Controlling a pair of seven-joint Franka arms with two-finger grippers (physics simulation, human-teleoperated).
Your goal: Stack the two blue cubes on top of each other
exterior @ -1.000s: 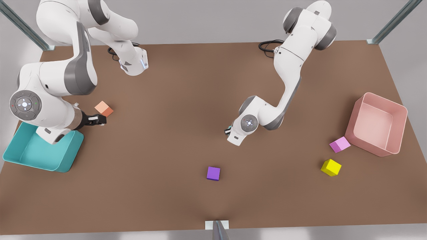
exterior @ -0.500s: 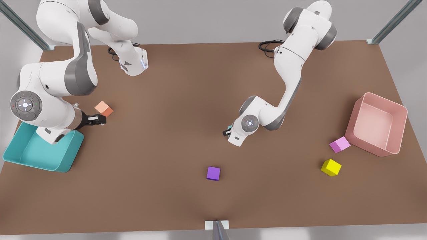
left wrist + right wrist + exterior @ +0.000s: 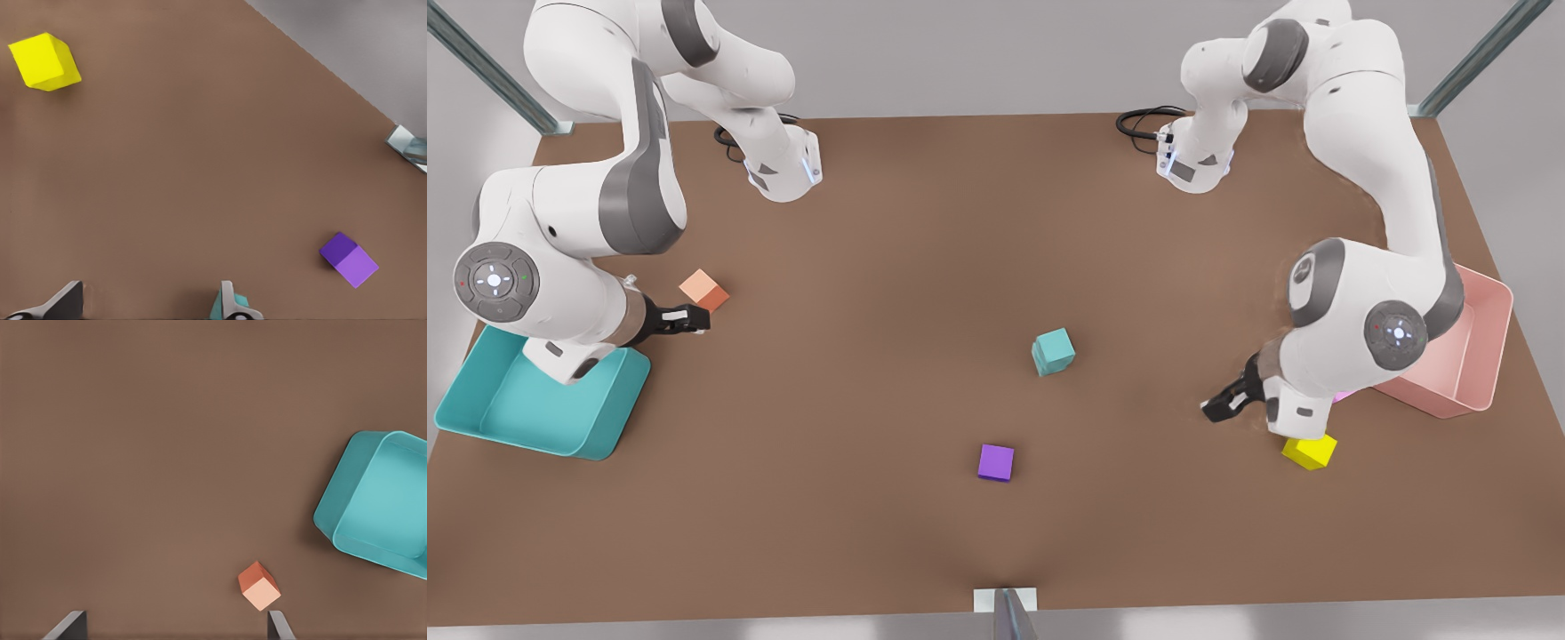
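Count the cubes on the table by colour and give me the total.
Teal cubes: 2, apparently stacked, judging by the height
Orange cube: 1
Purple cube: 1
Yellow cube: 1
Pink cube: 1, mostly hidden behind an arm
Total: 6

Orange cube (image 3: 259,585) (near teal tray (image 3: 347,500)).
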